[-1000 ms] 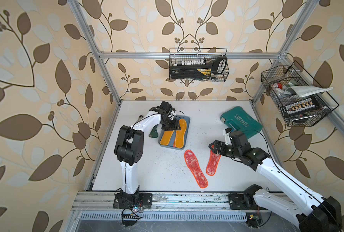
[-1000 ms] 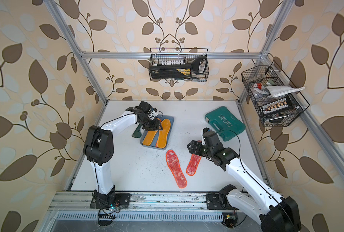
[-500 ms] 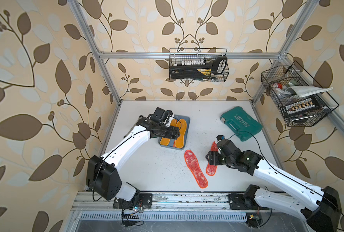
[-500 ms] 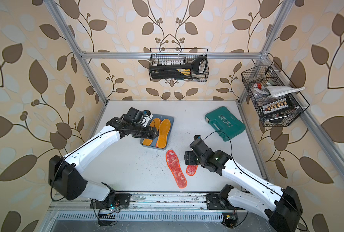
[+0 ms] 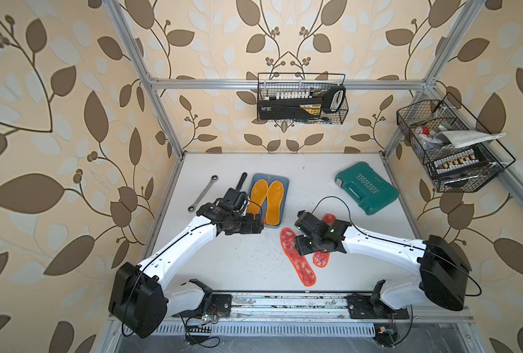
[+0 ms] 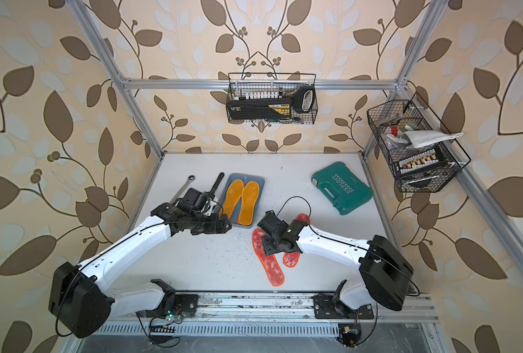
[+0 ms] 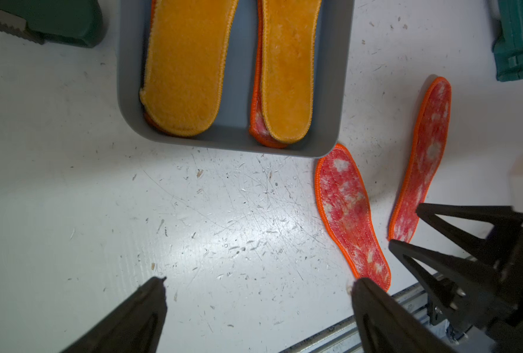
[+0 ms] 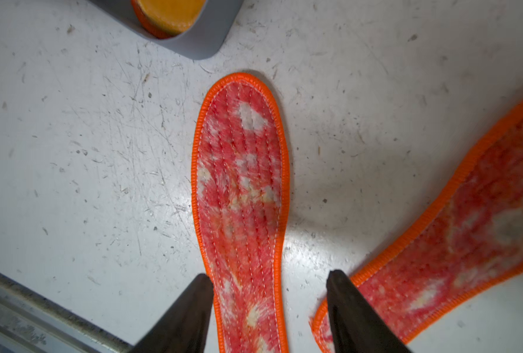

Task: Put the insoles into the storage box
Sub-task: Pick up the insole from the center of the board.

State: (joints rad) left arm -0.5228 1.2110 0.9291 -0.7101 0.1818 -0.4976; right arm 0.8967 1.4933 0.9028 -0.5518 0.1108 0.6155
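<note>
**Insp:** Box status?

**Tech:** Storage box (image 5: 286, 195) sits centre-left in both top views. 2 yellow-up insoles (image 5: 274, 201) lie side by side in it. The left wrist view shows a red-faced insole (image 7: 255, 125) under 1 of them, so prob. stacked. Long axes run w/ the box's long side, wider ends toward frame top. Judged the only fit: box takes 2 abreast.

**Insp:** Outstanding?

**Tech:** 2 red-face-up on the table (image 5: 239, 259), lower centre. Diagonal insole (image 5: 297, 259) has its wider end upper left, right at the box corner. Upright insole (image 5: 322, 259) runs approx. top-to-bottom, partly under the right arm (image 5: 376, 247).

**Insp:** Grippers?

**Tech:** Right gripper (image 8: 269, 279): jaws apart, straddling the diagonal insole across its short width, nothing pinched yet. Sensible, since width looks like the only span they can bridge. Left gripper (image 7: 258, 281): spread wide, empty, over bare table just below the box.
</note>
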